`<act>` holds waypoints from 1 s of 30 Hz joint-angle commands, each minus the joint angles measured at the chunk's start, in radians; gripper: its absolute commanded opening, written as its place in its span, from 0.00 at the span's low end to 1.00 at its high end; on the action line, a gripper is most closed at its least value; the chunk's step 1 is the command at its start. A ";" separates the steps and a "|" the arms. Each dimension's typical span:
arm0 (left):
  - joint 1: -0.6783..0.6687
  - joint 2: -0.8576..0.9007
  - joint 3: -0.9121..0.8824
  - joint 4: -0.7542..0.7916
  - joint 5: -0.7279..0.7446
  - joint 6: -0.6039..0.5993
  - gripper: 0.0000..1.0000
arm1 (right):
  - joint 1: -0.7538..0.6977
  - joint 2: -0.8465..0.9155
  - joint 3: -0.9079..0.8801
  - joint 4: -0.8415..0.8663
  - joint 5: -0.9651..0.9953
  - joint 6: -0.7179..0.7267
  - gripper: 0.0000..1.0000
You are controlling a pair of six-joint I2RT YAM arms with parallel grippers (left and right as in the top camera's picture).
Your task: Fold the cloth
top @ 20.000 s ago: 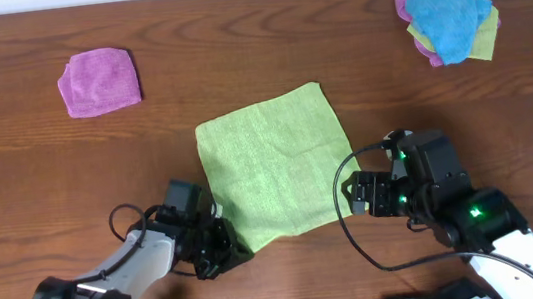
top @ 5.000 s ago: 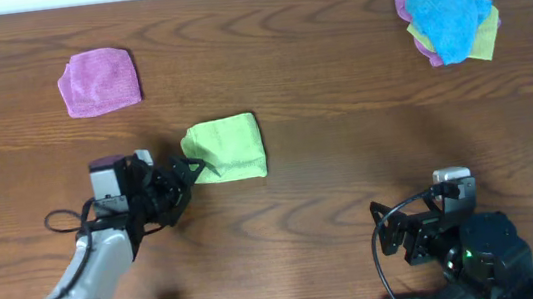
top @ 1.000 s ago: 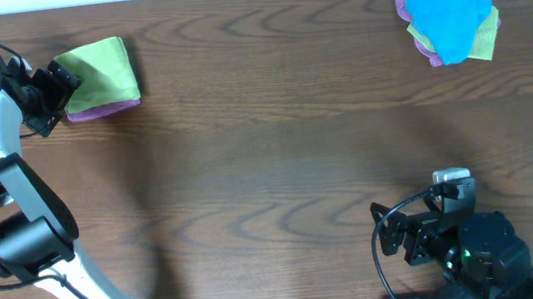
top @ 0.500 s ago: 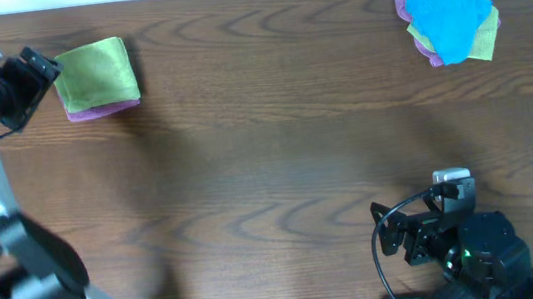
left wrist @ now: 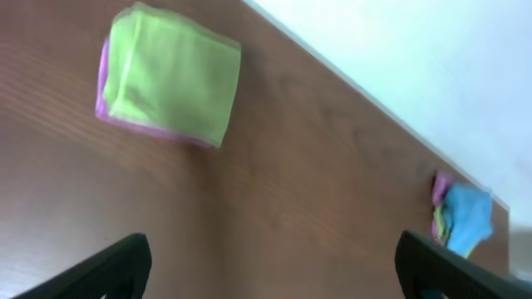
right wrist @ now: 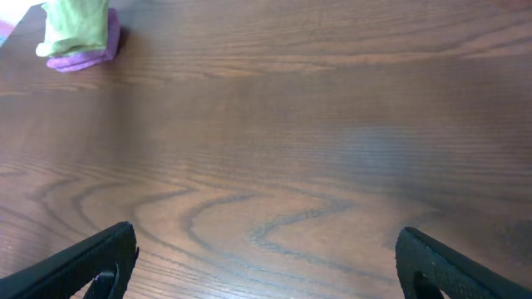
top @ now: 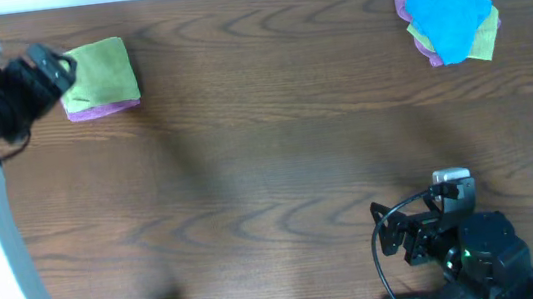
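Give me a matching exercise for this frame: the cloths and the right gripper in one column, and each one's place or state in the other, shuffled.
Column A
1. green cloth
2. purple cloth
3. blue cloth
4. right gripper

Column B
a. on top of the loose pile at the far right
b. open, holding nothing, at the near right
c. folded, lying on another cloth at the far left
d. mostly covered, only an edge showing

Pairs: 1-c, 2-d, 3-a, 4-b
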 commanded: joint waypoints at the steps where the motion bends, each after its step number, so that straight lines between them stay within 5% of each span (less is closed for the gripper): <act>1: -0.008 -0.027 0.006 -0.100 -0.039 0.108 0.95 | -0.007 -0.005 -0.005 -0.001 0.010 0.010 0.99; 6: -0.054 -0.141 -0.137 -0.059 -0.069 0.189 0.95 | -0.007 -0.005 -0.005 -0.001 0.010 0.011 0.99; 15: -0.142 -0.629 -0.728 0.439 -0.158 0.297 0.95 | -0.007 -0.005 -0.005 -0.001 0.010 0.010 0.99; 30: -0.271 -1.358 -1.330 0.468 -0.363 0.395 0.95 | -0.007 -0.005 -0.005 -0.001 0.010 0.010 0.99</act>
